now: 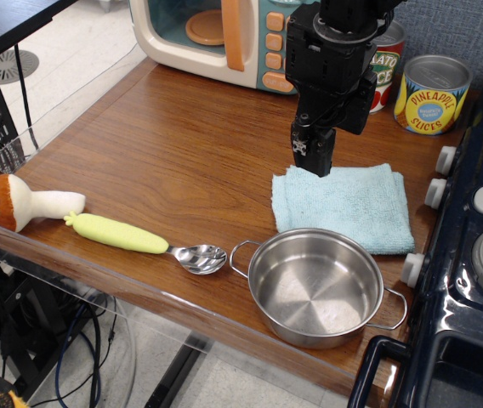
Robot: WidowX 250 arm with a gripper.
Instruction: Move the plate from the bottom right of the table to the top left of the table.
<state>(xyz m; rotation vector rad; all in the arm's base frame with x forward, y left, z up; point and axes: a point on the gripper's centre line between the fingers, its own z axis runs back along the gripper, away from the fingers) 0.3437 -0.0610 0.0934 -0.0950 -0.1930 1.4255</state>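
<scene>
The plate (315, 287), a shallow shiny steel pot with two wire loop handles, sits empty at the front right of the wooden table (165, 153). My black gripper (313, 157) hangs above the far edge of a light blue cloth (343, 206), behind the plate and well above it, holding nothing. Its fingers show as one dark block, so I cannot tell whether they are apart.
A steel spoon with a yellow-green handle (144, 239) lies left of the plate, and a toy mushroom (20, 201) beyond it at the left edge. A toy microwave (220, 38) stands at the back. Two cans (430, 93) stand at the back right. A dark blue toy stove (471, 255) borders the right side.
</scene>
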